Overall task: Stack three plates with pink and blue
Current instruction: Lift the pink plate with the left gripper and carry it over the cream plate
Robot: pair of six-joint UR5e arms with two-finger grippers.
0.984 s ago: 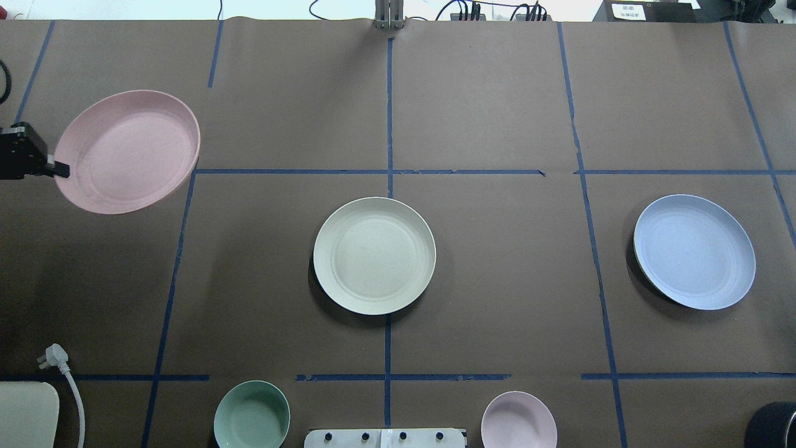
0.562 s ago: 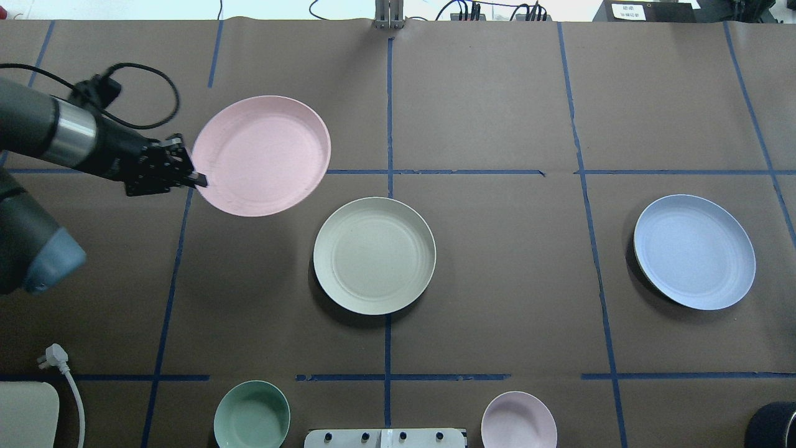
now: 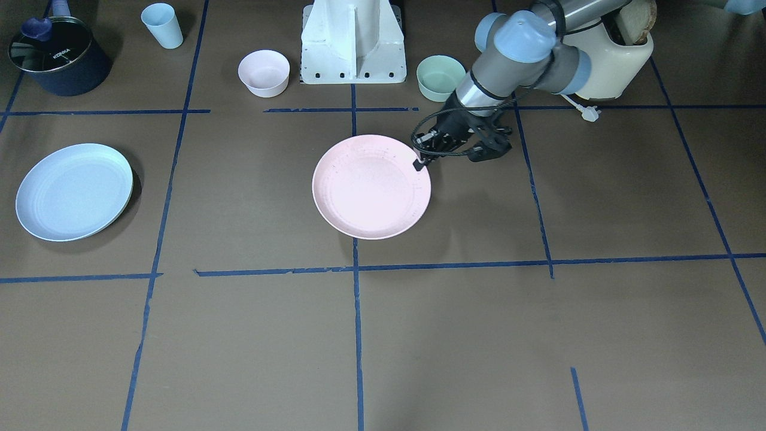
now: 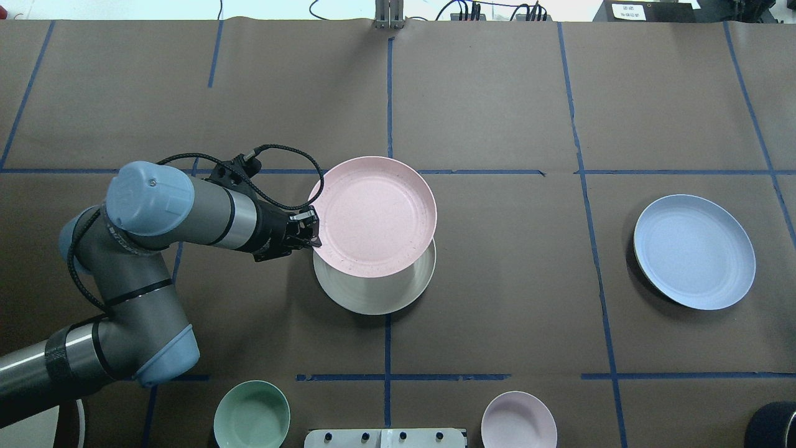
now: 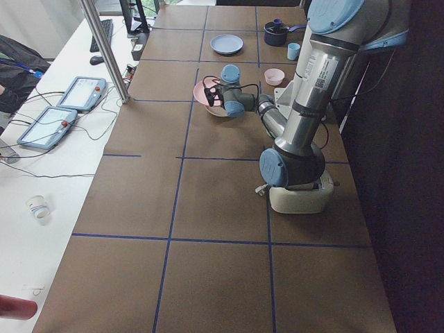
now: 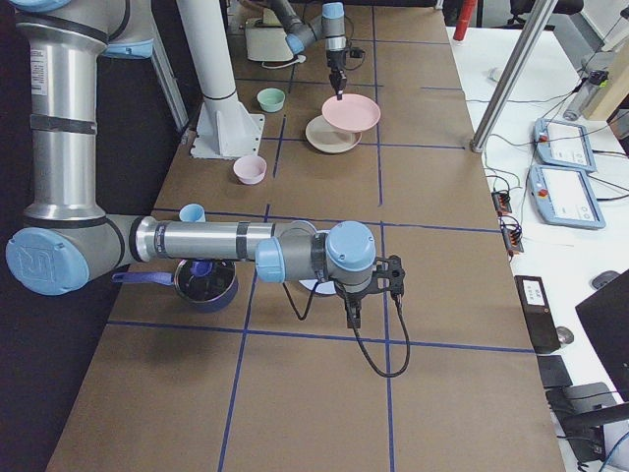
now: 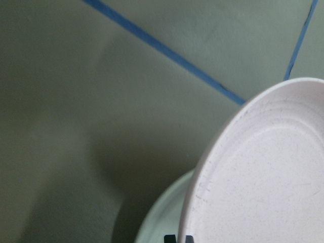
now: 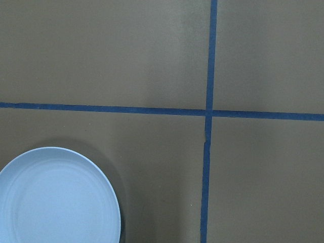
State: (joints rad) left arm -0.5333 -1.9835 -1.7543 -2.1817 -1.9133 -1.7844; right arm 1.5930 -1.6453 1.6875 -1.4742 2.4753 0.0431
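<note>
My left gripper is shut on the left rim of the pale pink plate and holds it just above the cream-white plate, offset toward the far side so the cream plate's near part shows. In the left wrist view the pink plate hangs over the cream plate's edge. The front view shows the gripper on the pink plate. The pale blue plate lies flat at the right, also in the right wrist view. My right gripper shows only in the right side view; I cannot tell whether it is open or closed.
A mint-green bowl and a small pink bowl stand near the robot's base. A blue cup and a dark pot stand on the robot's right. A cream appliance stands on its left.
My left arm has carried the pink plate from the table's far left rightward and toward the robot, over the cream plate. The blue plate has not moved.
</note>
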